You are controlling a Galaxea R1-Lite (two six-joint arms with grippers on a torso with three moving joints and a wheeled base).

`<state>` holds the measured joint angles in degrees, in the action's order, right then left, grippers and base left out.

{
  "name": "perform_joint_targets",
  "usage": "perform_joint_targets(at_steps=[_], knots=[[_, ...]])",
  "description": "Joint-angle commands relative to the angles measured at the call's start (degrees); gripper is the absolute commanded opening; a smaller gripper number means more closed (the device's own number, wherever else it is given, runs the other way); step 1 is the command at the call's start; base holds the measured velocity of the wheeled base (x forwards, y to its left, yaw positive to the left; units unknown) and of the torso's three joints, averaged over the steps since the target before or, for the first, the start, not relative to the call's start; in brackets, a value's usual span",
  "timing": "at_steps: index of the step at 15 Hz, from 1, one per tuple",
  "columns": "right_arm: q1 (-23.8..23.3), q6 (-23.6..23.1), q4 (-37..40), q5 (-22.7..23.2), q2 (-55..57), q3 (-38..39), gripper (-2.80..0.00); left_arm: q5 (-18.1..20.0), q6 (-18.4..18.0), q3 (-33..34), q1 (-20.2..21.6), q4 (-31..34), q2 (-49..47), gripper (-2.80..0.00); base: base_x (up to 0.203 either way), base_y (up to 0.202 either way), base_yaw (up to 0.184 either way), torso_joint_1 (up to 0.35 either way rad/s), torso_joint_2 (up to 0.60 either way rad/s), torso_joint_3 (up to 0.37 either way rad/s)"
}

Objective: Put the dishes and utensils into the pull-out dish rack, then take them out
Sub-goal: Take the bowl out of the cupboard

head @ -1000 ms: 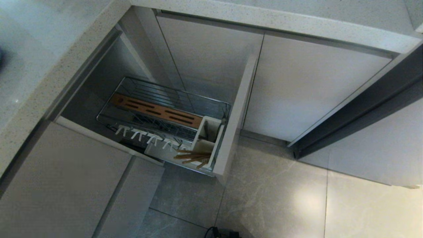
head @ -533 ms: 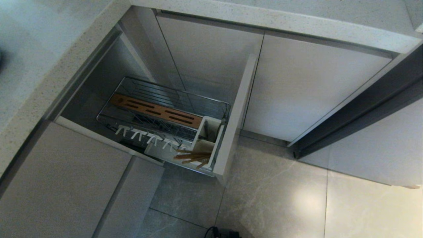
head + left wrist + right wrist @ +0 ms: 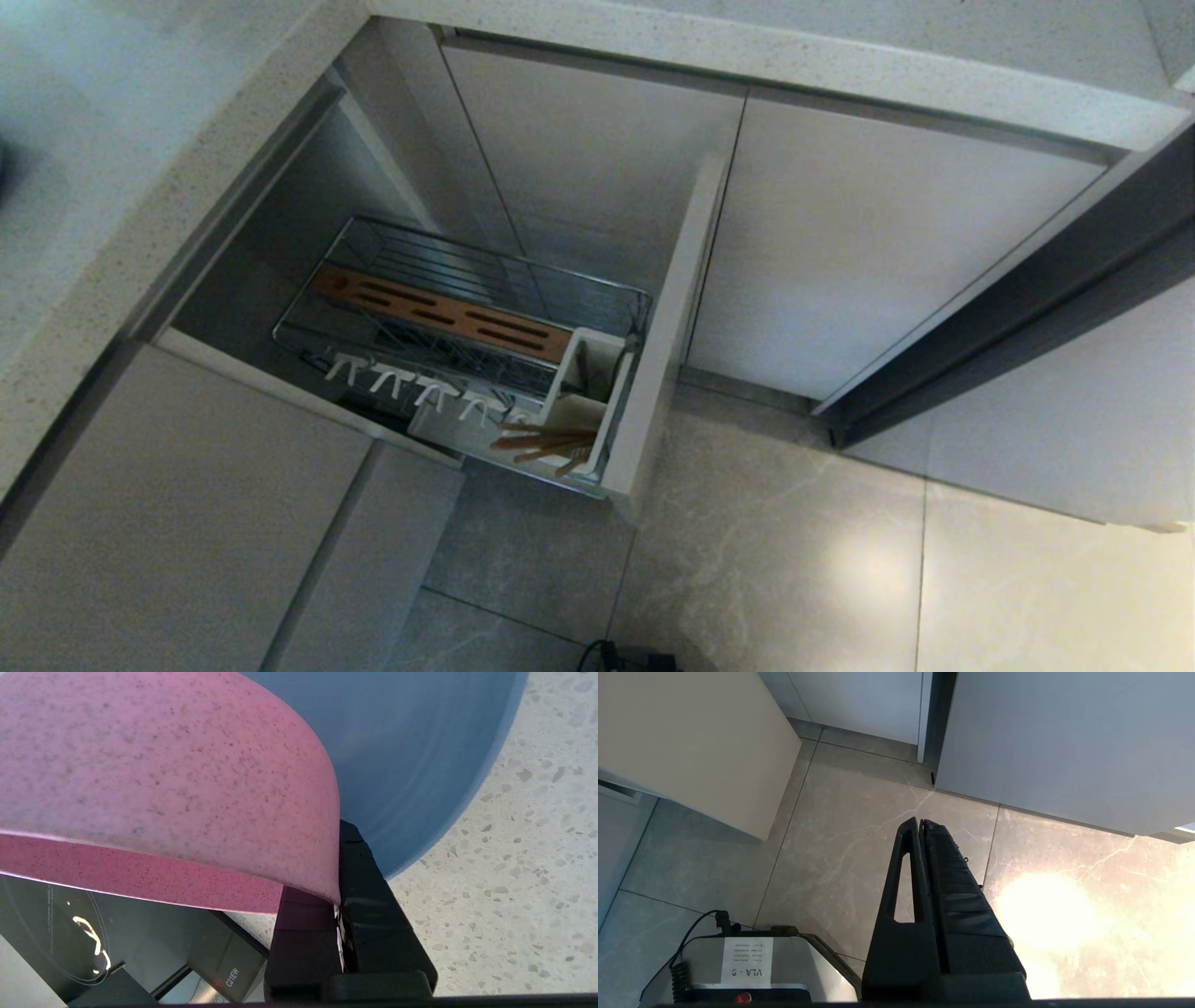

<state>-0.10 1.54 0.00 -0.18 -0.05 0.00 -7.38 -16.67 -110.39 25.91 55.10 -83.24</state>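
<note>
The pink bowl (image 3: 163, 779) fills the left wrist view, and my left gripper (image 3: 337, 891) is shut on its rim, one finger inside the wall and one outside. Behind it the light-blue plate (image 3: 411, 756) lies on the speckled countertop (image 3: 514, 882). In the head view the pull-out dish rack (image 3: 467, 280) stands pulled out, with its wooden strip (image 3: 439, 313), white pegs (image 3: 411, 383) and front panel (image 3: 667, 317). The chopsticks (image 3: 546, 443) lean in the white caddy (image 3: 583, 387). My right gripper (image 3: 921, 823) hangs shut over the floor. Neither arm shows in the head view.
A black glass cooktop (image 3: 140, 933) lies on the counter beside the bowl. Beige cabinet doors (image 3: 840, 243) flank the rack, under the counter edge (image 3: 747, 56). Grey floor tiles (image 3: 794, 560) spread before it. The robot's base (image 3: 747, 961) sits beside the right gripper.
</note>
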Motion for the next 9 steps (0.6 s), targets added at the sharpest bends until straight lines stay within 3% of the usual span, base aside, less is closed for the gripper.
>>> perform_joint_targets(at_steps=[1, 7, 9], knots=[[0.0, 0.0, 0.0, 0.0, 0.0, 0.0, -2.8, -0.1, -0.1, 0.0, 0.0, 0.3, 0.1, 0.0, 0.0, 0.0, 0.0, 0.0, 0.0, 0.0], [0.0, 0.0, 0.0, 0.0, 0.0, 0.0, -2.8, -0.1, 0.0, 0.0, 0.0, -0.8, 0.7, 0.0, 0.0, 0.0, 0.0, 0.0, 0.0, 0.0], [0.0, 0.0, 0.0, 0.0, 0.0, 0.0, -2.8, -0.1, 2.7, 0.0, -0.1, -2.8, 1.4, 0.0, 0.0, 0.0, 0.0, 0.0, 0.0, 0.0]])
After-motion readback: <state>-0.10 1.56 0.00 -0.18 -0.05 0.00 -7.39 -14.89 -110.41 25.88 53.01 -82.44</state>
